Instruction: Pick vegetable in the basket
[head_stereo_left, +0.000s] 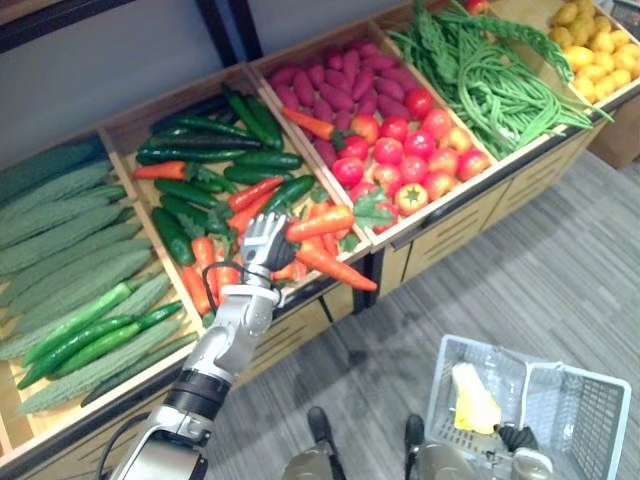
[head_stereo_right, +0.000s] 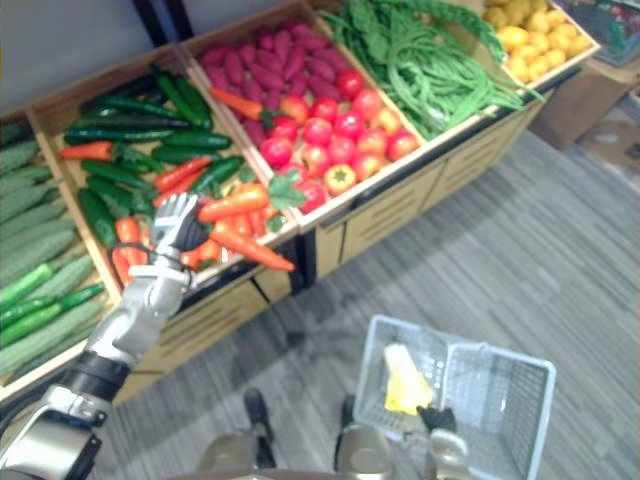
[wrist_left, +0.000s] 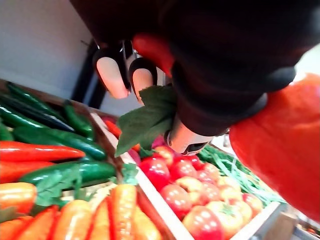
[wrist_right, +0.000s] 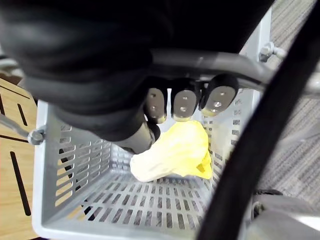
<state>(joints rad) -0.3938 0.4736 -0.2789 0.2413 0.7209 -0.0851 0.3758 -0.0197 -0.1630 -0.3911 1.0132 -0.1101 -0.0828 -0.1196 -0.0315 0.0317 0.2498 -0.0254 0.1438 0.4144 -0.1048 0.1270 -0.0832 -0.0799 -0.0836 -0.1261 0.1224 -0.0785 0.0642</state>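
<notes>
Here, the left hand (head_stereo_left: 265, 243) has its fingers curled round two carrots (head_stereo_left: 320, 222), held just above the other carrots (head_stereo_left: 335, 265) in the wooden crate (head_stereo_left: 125, 128). One carrot's leafy top sticks out past the fingers, toward the tomatoes (head_stereo_left: 410, 150). Cucumbers (head_stereo_left: 210, 150) lie beyond the hand. The right hand (wrist_right: 185, 102) is hooked round the handle (wrist_right: 250, 70) of the grey basket (head_stereo_left: 580, 410). A yellow vegetable (wrist_right: 175, 152) lies directly beneath that hand.
</notes>
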